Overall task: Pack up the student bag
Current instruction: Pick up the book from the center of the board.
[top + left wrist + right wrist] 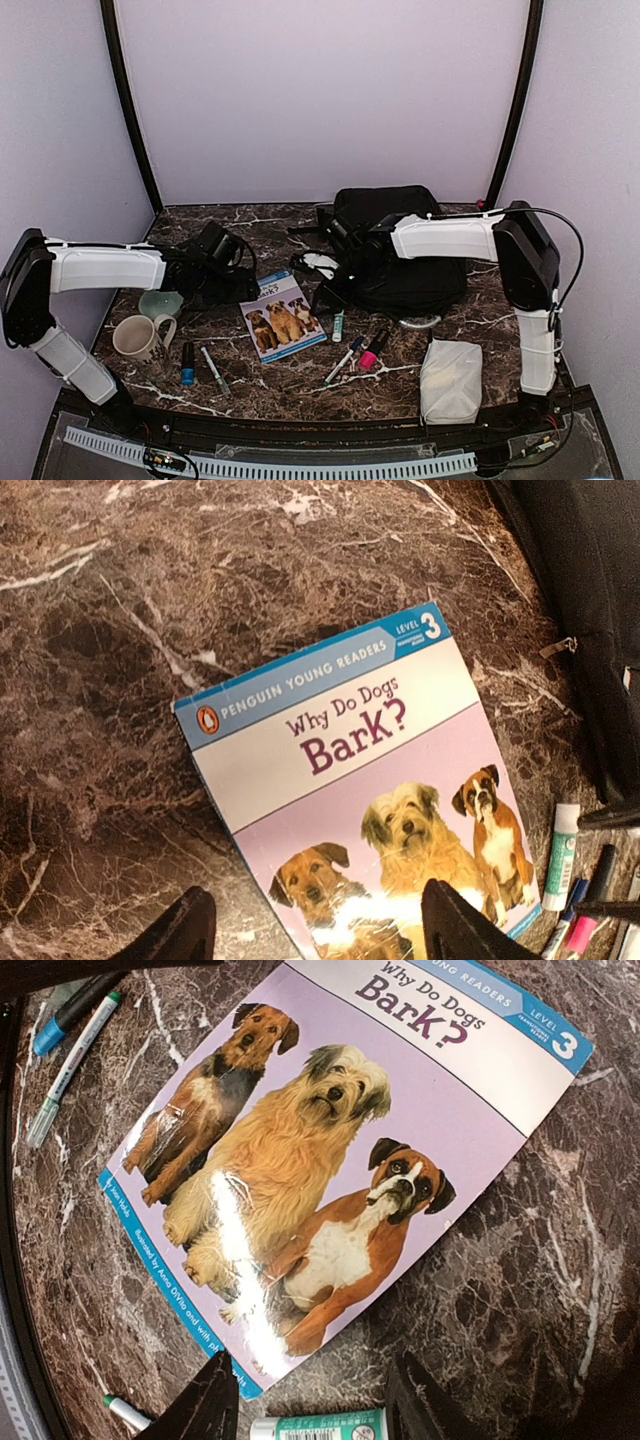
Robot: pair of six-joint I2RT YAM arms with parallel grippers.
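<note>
Book (350,750) — "Why Do Dogs Bark?", Level 3; left gripper (318,895), right gripper (312,1365) both spread, empty.

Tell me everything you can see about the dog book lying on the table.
The book is a thin paperback, closed and face up, lying flat and askew on the marble table, left of the backpack. Its glossy cover catches glare. A blue band reads Penguin Young Readers, Level 3; below, a white band carries the title Why Do Dogs Bark?, then three dogs on lilac. Only the table touches it, as far as shows.
</note>
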